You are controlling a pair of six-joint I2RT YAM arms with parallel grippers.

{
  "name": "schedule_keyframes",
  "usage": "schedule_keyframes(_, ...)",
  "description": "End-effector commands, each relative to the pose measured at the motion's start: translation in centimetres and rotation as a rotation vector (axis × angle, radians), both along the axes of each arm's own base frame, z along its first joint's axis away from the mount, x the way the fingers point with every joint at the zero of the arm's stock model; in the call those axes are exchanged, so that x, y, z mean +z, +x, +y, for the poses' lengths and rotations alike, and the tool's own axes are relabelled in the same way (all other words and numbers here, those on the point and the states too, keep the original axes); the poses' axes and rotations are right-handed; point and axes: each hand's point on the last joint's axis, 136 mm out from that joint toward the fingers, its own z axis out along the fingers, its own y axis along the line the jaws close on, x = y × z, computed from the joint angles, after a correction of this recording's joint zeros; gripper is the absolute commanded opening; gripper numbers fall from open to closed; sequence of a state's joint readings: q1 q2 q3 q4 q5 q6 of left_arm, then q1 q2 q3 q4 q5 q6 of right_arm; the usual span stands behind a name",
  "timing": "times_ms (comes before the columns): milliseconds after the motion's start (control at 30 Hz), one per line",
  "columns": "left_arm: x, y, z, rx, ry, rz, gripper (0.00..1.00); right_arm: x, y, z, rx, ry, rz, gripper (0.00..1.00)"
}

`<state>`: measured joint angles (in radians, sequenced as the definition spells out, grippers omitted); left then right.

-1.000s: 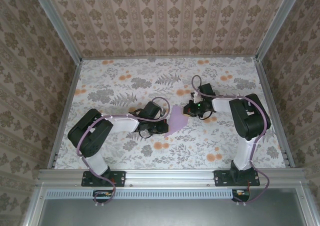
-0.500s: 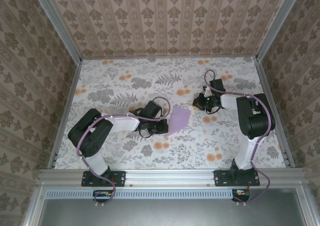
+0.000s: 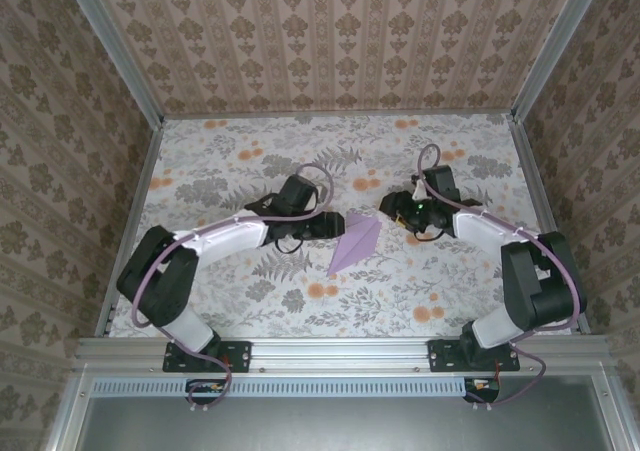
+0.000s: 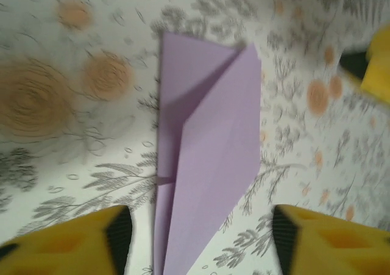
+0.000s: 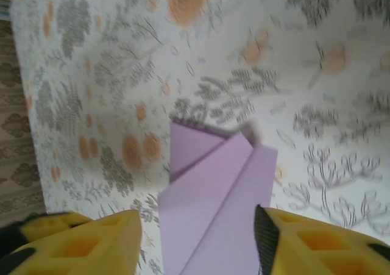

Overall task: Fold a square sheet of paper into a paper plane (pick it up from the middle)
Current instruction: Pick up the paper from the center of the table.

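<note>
The lavender paper plane (image 3: 355,242) lies flat on the floral tabletop as a narrow folded dart, its point toward the near left. My left gripper (image 3: 336,227) hovers at its left edge, open. In the left wrist view the folded paper (image 4: 210,159), with overlapping flaps, runs down between the two yellow fingers (image 4: 113,241); the left gripper (image 4: 201,244) holds nothing. My right gripper (image 3: 391,211) is open just right of the paper's far end. The right wrist view has the layered paper (image 5: 222,202) reaching between the right gripper's (image 5: 198,244) spread fingers (image 5: 271,238).
The floral tabletop (image 3: 250,171) is walled by patterned panels with metal rails at left (image 3: 130,221) and right (image 3: 545,221). Both arms reach inward from the near edge, their cables looping above the wrists.
The paper went from a wider four-sided sheet to a slimmer pointed shape. The left gripper moved farther from the near edge. The right arm swung out, its gripper drawing back from the paper.
</note>
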<state>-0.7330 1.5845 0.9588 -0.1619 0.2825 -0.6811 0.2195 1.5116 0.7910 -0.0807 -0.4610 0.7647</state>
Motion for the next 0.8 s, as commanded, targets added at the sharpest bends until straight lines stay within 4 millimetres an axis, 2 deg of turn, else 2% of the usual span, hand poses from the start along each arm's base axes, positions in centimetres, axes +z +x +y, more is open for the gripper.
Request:
schedule_keyframes(0, 1.1, 1.0, 2.7, 0.061, 0.069, -0.065, 0.77, -1.1, -1.4, 0.2, -0.072, -0.029, 0.065, 0.58)
schedule_keyframes(133, 1.0, 1.3, 5.7, 0.132, 0.101, -0.082, 0.94, -2.5, -1.9, 2.2, -0.086, -0.019, 0.114, 0.60)
schedule_keyframes(233, 0.4, 1.3, 7.6, 0.165, 0.096, -0.045, 1.00, -3.5, -2.2, 4.0, -0.076, 0.003, 0.169, 0.58)
schedule_keyframes(400, -0.6, 1.6, 10.4, 0.229, 0.097, -0.003, 1.00, -4.9, -2.6, 5.5, -0.084, 0.003, 0.230, 0.55)
schedule_keyframes(600, -0.9, 1.7, 12.3, 0.268, 0.096, 0.006, 1.00, -4.4, -2.7, 7.9, -0.014, 0.046, 0.211, 0.48)
schedule_keyframes(767, -1.1, 1.9, 13.4, 0.292, 0.088, 0.022, 1.00, -4.6, -2.9, 8.0, -0.020, 0.048, 0.220, 0.46)
